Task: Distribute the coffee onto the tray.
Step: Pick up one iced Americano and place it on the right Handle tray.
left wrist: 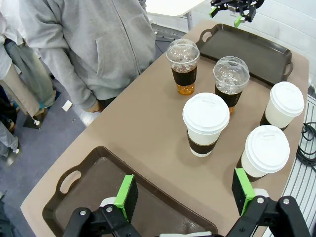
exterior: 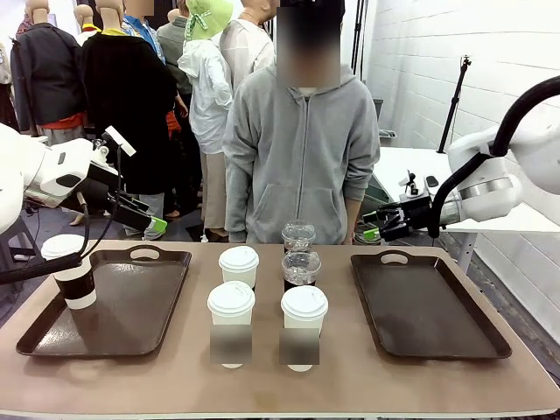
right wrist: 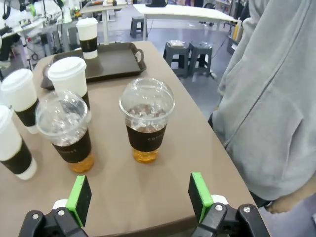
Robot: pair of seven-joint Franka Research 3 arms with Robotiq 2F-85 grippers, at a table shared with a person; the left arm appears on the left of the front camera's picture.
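One white lidded cup with a brown sleeve (exterior: pixel 72 271) stands on the left tray (exterior: pixel 131 306), at its left edge. Three more white cups (exterior: pixel 239 265) (exterior: pixel 231 311) (exterior: pixel 304 315) and two clear dome-lidded cups of amber liquid (exterior: pixel 298 236) (exterior: pixel 300 267) stand on the table between the trays. My left gripper (exterior: pixel 149 223) (left wrist: pixel 185 195) hangs open above the left tray's far edge, holding nothing. My right gripper (exterior: pixel 376 232) (right wrist: pixel 139 197) is open in the air beyond the right tray (exterior: pixel 424 302), facing the farther clear cup.
A person in a grey hoodie (exterior: pixel 302 149) stands at the far side of the table, arms down. The right tray holds nothing. A white table (exterior: pixel 411 166) stands behind at the right. The table's front edge lies close below the nearest cups.
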